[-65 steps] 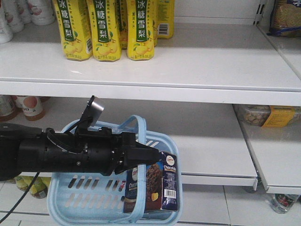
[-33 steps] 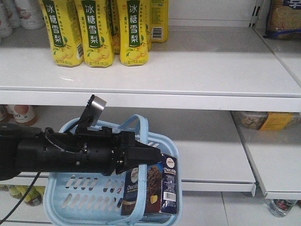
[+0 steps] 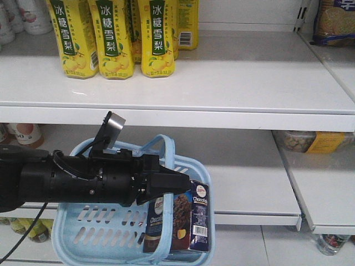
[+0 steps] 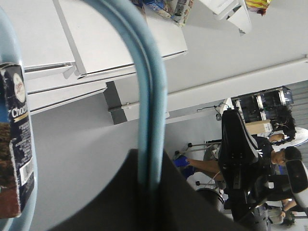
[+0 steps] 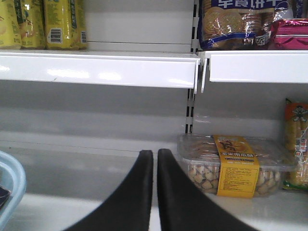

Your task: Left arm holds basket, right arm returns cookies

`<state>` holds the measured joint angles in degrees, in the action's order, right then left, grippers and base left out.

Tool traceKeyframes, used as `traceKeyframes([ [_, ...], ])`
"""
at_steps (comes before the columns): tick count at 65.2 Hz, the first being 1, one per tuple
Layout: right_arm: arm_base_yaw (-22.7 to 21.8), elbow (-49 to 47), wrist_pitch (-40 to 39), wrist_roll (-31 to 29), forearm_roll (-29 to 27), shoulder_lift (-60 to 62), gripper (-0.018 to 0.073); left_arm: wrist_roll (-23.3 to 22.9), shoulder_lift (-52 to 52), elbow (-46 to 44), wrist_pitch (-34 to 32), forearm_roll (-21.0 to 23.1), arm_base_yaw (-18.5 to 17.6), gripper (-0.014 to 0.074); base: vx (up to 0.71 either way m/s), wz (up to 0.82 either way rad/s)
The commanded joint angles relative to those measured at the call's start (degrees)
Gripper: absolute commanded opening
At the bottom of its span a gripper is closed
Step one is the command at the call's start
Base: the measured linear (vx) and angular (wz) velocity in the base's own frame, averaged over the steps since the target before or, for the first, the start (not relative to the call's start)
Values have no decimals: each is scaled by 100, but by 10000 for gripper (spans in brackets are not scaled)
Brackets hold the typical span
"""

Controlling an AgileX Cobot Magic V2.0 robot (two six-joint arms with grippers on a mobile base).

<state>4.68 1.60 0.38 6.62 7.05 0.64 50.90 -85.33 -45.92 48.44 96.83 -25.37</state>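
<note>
The light blue basket (image 3: 100, 233) hangs in front of the lower shelf. My left gripper (image 3: 176, 183) is shut on its arched handle (image 3: 166, 160). In the left wrist view that handle (image 4: 151, 96) runs straight into my left gripper (image 4: 150, 178). The cookies (image 3: 183, 221), a dark navy-and-brown box, stand upright in the basket's right end, and the box (image 4: 17, 139) also shows at the left edge of the left wrist view. My right gripper (image 5: 155, 154) is shut with nothing in it, pointing at the lower shelf, the basket's rim (image 5: 9, 187) to its left. The right arm is out of the front view.
Yellow drink cartons (image 3: 111, 39) stand on the upper shelf (image 3: 222, 77). A clear snack tub with a yellow label (image 5: 231, 166) sits on the lower shelf (image 3: 244, 166) right of my right gripper. Biscuit packets (image 5: 236, 24) lie above. A person (image 4: 269, 154) and equipment stand behind.
Between one second and half a second ago the shelves slid left and down in the front view, while the arm and basket kept their place. Since then nothing has moved.
</note>
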Motion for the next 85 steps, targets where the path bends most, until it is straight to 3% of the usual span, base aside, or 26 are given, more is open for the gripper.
traceKeyframes([
  [1, -7, 100, -433, -20, 42, 53, -11, 85, 222, -170, 114, 357, -34, -6, 0, 0],
  [32, -7, 92, -465, -14, 33, 53, -11, 85, 222, -170, 114, 357, -34, -6, 0, 0],
  [46, -7, 82, -554, 124, -225, 53, -11, 85, 222, -170, 114, 357, -34, -6, 0, 0],
  [56, -7, -339, -318, 131, -286, -39, -11, 85, 222, -170, 114, 357, -34, -6, 0, 0],
  [77, -7, -1817, 219, 301, -472, -1832, -11, 85, 222, -170, 114, 357, -34, -6, 0, 0],
  [85, -7, -1956, 181, 295, -509, -2482, -11, 85, 222, -170, 114, 357, -34, -6, 0, 0],
])
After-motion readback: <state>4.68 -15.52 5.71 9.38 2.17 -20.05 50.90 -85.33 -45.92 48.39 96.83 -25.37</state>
